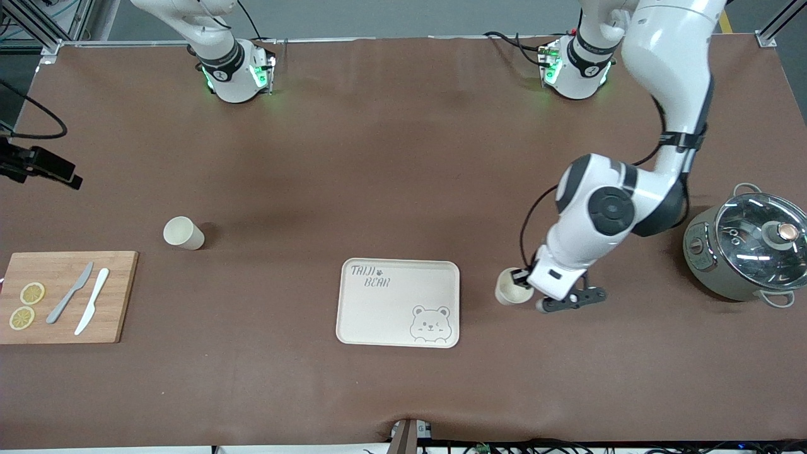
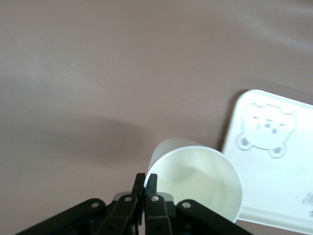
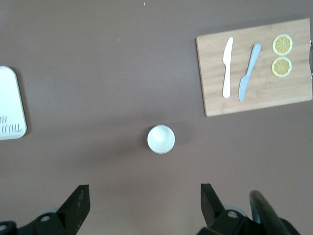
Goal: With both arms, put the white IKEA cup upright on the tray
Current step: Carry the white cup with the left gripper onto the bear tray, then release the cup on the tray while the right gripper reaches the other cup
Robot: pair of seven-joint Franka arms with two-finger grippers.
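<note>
So far nothing sits on the tray (image 1: 398, 302). My left gripper (image 1: 524, 285) is clamped on the rim of one white cup (image 1: 512, 287), tilted just beside the tray at its 3 o'clock. My right gripper (image 3: 142, 205) hangs spread apart above the other cup (image 1: 183, 232), which stands near the cutting board (image 1: 66, 296), untouched.

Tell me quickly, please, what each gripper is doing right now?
Left gripper: shut on the cup rim beside the tray.
Right gripper: open.
</note>
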